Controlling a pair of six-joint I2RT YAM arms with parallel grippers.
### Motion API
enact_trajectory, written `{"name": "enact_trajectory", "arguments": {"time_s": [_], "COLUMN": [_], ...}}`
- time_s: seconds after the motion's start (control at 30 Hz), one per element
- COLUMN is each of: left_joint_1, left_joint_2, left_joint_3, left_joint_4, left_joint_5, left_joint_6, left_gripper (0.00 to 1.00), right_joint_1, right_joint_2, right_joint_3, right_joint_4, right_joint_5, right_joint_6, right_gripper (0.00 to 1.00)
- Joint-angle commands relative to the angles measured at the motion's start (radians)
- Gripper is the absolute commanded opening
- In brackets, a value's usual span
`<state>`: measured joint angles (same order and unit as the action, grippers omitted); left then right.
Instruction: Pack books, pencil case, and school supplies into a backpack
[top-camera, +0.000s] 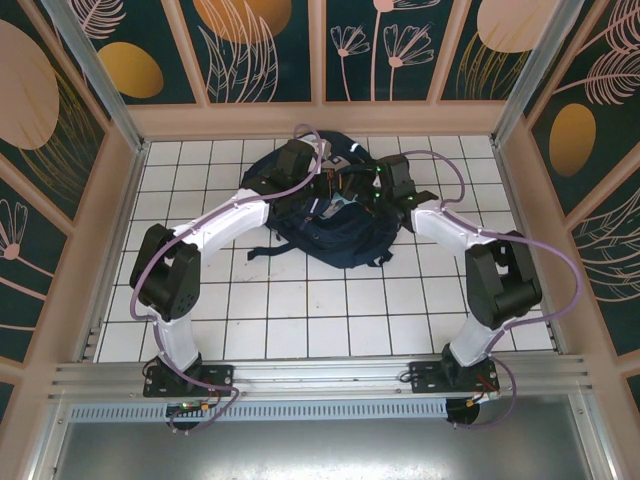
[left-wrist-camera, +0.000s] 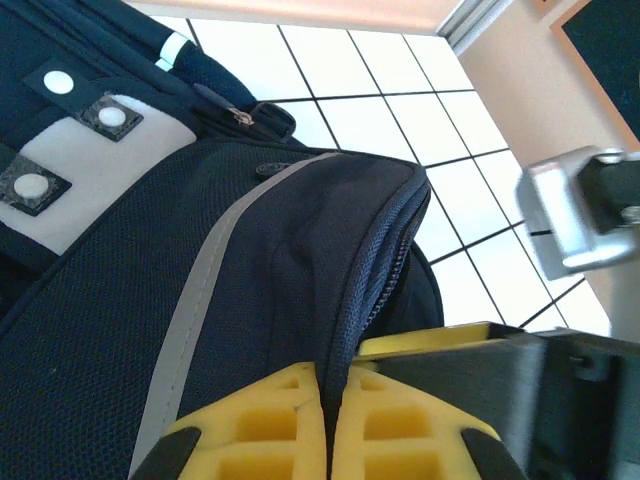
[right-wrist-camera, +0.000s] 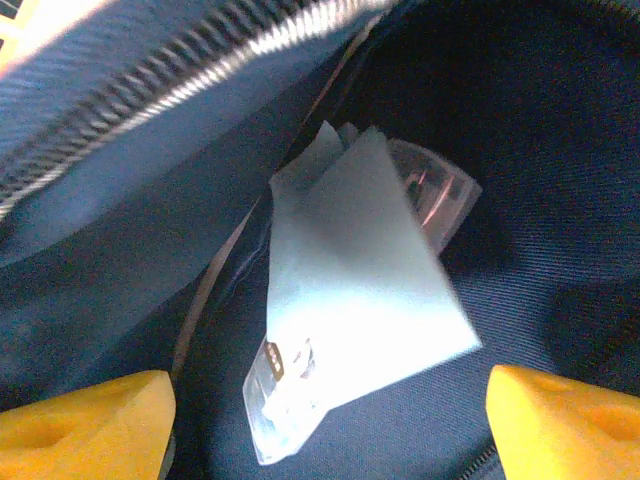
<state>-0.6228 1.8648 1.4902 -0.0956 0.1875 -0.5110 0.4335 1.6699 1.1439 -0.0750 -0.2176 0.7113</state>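
Left gripper (left-wrist-camera: 330, 440): jaws clenched on the backpack (left-wrist-camera: 250, 300) fabric. Right gripper (right-wrist-camera: 330, 420): jaws spread wide, released, above the light-blue flat piece (right-wrist-camera: 360, 270).

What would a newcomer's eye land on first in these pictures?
The large navy-blue fabric backpack sits at the far middle of the white tiled table, with both arms reaching to it. The left gripper has its yellow fingers pinched shut on the backpack's edge by the zipper. Inside the bag, a pale light-blue flat rectangle with some clear plastic wrapping lies between the wide-open yellow fingers of the right gripper.
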Motion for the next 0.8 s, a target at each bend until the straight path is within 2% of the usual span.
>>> {"name": "enact_trajectory", "arguments": {"time_s": [0.0, 0.1, 0.23, 0.37, 0.43, 0.53, 0.6, 0.77], "left_joint_1": [-0.006, -0.005, -0.005, -0.005, -0.002, 0.000, 0.002, 0.043], "left_joint_2": [-0.050, -0.053, -0.057, -0.059, -0.080, -0.135, -0.186, -0.302], "left_joint_3": [0.027, 0.024, 0.018, 0.014, -0.003, -0.033, -0.058, -0.199], "left_joint_4": [0.112, 0.105, 0.101, 0.098, 0.117, 0.135, 0.133, 0.140], "left_joint_5": [0.039, 0.039, 0.043, 0.038, 0.031, 0.001, -0.039, -0.227], "left_joint_6": [-0.029, -0.027, -0.028, -0.040, -0.063, -0.071, -0.060, -0.044], "left_gripper": [0.00, 0.00, 0.00, 0.25, 0.54, 0.78, 0.86, 0.95], "right_joint_1": [-0.001, -0.002, 0.000, 0.022, 0.055, 0.124, 0.179, 0.301], "right_joint_2": [-0.054, -0.047, -0.072, -0.158, -0.200, -0.233, -0.235, -0.155], "right_joint_3": [0.001, 0.019, 0.027, -0.029, -0.066, -0.096, -0.106, -0.083], "right_joint_4": [-0.001, -0.024, -0.070, -0.111, -0.129, -0.148, -0.133, -0.062], "right_joint_5": [0.021, 0.025, 0.035, 0.076, 0.117, 0.164, 0.177, 0.200], "right_joint_6": [-0.049, -0.062, -0.089, -0.092, -0.083, -0.054, -0.023, 0.082], "right_gripper": [0.83, 0.82, 0.75, 0.73, 0.71, 0.69, 0.68, 0.58]}}
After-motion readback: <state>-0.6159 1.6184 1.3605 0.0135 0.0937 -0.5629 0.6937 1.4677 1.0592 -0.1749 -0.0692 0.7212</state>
